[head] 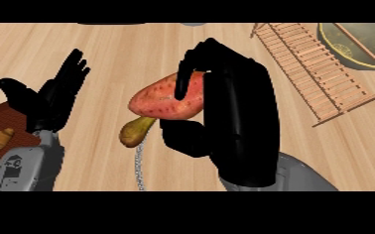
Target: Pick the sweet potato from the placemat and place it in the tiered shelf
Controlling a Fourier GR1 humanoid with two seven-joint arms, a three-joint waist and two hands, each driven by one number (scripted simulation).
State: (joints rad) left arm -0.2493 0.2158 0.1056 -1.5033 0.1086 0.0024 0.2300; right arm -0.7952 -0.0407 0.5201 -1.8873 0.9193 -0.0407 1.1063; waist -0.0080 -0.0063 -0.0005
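In the head view my right hand (238,114) is at the middle, its fingers and thumb curled round a reddish-orange sweet potato (162,99) with dark specks. The potato sticks out to the left of the hand, held above the wooden counter. The tiered shelf (311,69), made of light wooden slats, lies at the upper right, apart from the hand. My left hand (51,96) rests open at the left edge, fingers pointing up. A corner of the brown placemat (15,124) shows at the far left, partly hidden by the left hand.
A yellow-brown pear-like piece (134,131) lies on the counter just below the sweet potato. A thin pale line (139,166) runs down from it. A round olive bowl or pan (351,44) sits at the top right corner beyond the shelf.
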